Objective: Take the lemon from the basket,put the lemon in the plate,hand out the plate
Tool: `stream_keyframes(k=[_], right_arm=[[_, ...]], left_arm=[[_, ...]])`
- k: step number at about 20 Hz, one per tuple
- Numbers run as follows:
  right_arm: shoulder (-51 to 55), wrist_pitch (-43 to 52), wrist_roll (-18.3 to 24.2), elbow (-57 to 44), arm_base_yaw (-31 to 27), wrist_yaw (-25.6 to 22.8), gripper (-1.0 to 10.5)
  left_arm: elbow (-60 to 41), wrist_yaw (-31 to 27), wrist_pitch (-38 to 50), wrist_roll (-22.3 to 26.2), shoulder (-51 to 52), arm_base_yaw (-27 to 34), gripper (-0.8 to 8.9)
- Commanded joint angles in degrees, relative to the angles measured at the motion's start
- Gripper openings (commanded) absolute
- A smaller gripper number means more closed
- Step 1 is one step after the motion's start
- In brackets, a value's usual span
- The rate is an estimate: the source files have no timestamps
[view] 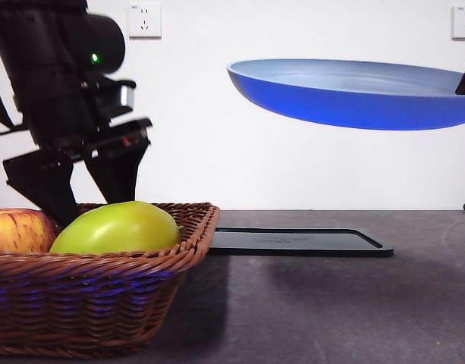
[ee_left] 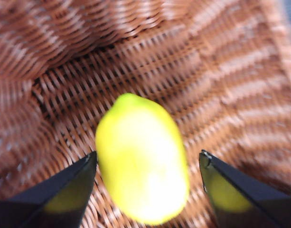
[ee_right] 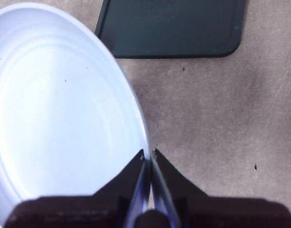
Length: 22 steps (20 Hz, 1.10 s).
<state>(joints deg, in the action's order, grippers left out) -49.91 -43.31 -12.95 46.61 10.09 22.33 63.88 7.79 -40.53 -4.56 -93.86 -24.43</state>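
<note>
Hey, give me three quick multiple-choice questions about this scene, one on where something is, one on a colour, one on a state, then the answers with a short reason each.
1. Where is the lemon?
A. On the plate
B. In the basket
C. On the black tray

2. What colour is the plate?
A. Light blue
B. Red
C. Green

3. How is the plate being kept up?
A. Resting on the black tray
B. Leaning on the basket
C. Held in the air by its rim

Answers:
1 B: it lies on the weave of the basket, between the open jaws of the left gripper.
2 A: blue in both views.
3 C: the right gripper is shut on its rim, high above the black tray.
</note>
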Motion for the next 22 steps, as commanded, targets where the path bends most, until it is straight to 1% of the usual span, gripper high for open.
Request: stream_keyframes(k=[1, 4, 5, 7, 9, 11, 12, 13, 15, 16, 17, 18, 19, 22], right_arm=[[-0.2, 0.7, -0.7, 0.9, 0.0, 0.2, 0.0], [-0.2, 0.8, -0.7, 0.9, 0.0, 0.2, 0.0], [-0.2, 0.8, -0.7, 0.9, 0.0, 0.1, 0.0], [-0.2, 0.8, -0.7, 0.9, 0.0, 0.0, 0.0], [-0.3, 0.8, -0.7, 0.9, 0.0, -0.5, 0.0], [-1.9, 0.8, -1.0, 0.9, 0.0, -5.3, 0.0], [-3.4, 0.8, -1.2, 0.9, 0.0, -6.3, 0.0], [-5.7, 0.8, -1.2, 0.9, 0.0, -6.2, 0.0], [-11.1, 0.9, -1.2, 0.9, 0.2, -5.6, 0.0], [-14.0, 1.2, -1.1, 0.9, 0.5, -4.0, 0.0], [-16.1, 1.6, -1.1, 0.9, 0.7, -1.4, 0.0], [-18.0, 2.1, -1.2, 0.9, 1.1, 1.5, 0.0], [-18.8, 2.2, -1.2, 0.9, 1.8, 3.3, 0.0], [-18.9, 2.3, -1.4, 0.9, 4.4, 4.7, 0.0]], left_arm=[[1.1, -0.3, 1.3, -0.3, -2.0, -0.4, 3.76], [1.1, -0.3, 2.0, -0.1, -3.0, -0.4, 3.75], [1.1, -0.3, 1.9, 0.2, -3.0, -0.4, 3.57], [1.1, -0.3, 1.5, 0.3, -3.0, -0.4, 2.16], [1.1, -0.2, 1.4, 1.5, -2.8, -0.4, 2.02], [1.2, 0.0, 1.0, 1.6, -0.7, -0.3, 2.02], [1.7, 0.4, 0.8, 1.6, 1.4, -0.4, 2.02], [2.8, 2.2, 0.2, 1.6, 3.6, -0.4, 2.02], [6.6, 12.4, -0.3, 1.4, 7.6, -1.4, 2.02], [8.9, 17.1, -0.2, 1.1, 8.9, -2.9, 2.02], [10.8, 18.7, -0.2, 1.1, 9.2, -5.2, 2.02], [11.9, 18.4, 0.9, 1.2, 9.2, -8.7, 2.02], [11.9, 16.6, 2.7, 1.2, 9.1, -11.9, 2.02], [11.8, 7.1, 4.7, 1.2, 7.2, -21.3, 2.03]])
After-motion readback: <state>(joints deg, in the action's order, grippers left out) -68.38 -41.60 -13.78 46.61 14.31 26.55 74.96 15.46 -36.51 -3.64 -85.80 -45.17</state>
